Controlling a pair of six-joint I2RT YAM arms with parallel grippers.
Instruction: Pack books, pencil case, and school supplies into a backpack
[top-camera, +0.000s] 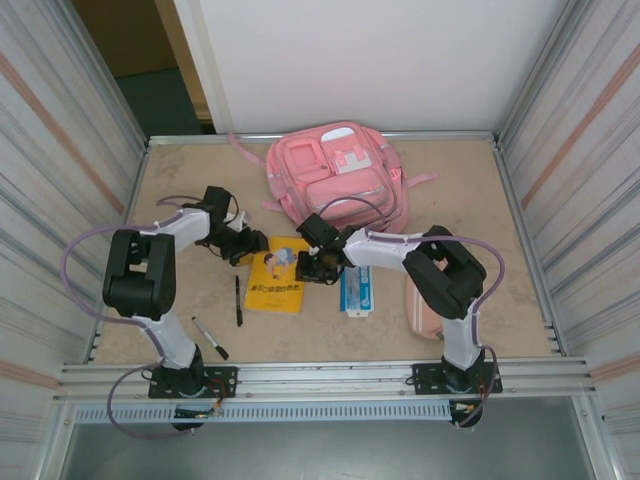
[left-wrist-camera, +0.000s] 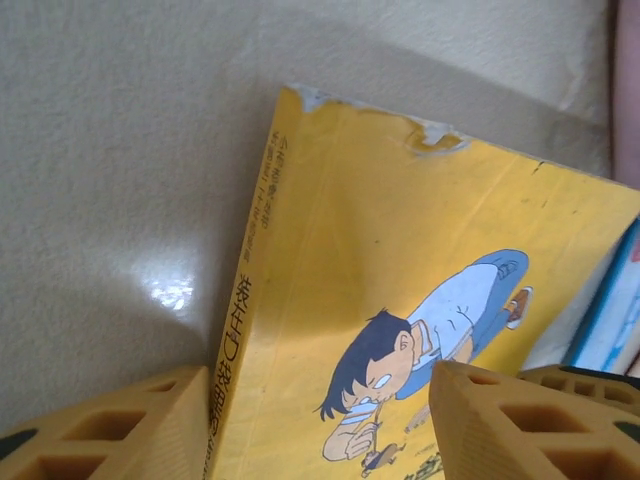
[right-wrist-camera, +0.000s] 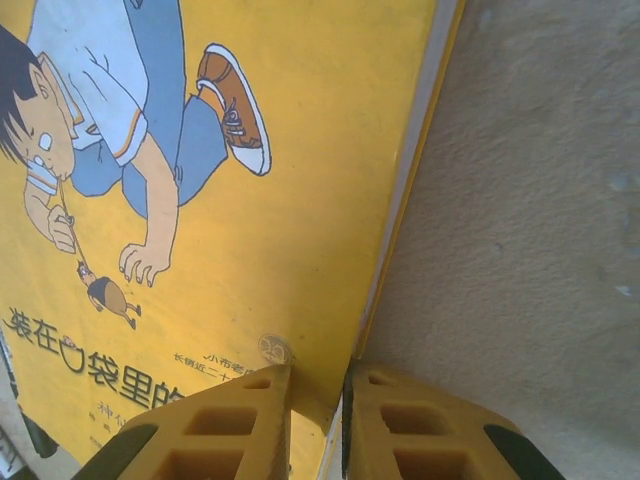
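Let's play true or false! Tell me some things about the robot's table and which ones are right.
1. The yellow book lies on the table in front of the backpack. True.
2. The backpack is blue. False: it is pink.
3. Both pens are inside the backpack. False: the pens lie on the table, left of the book.
4. The blue-and-white packet lies just right of the book. True.
5. The left fingers stand apart, one on each side of the book's spine. True.
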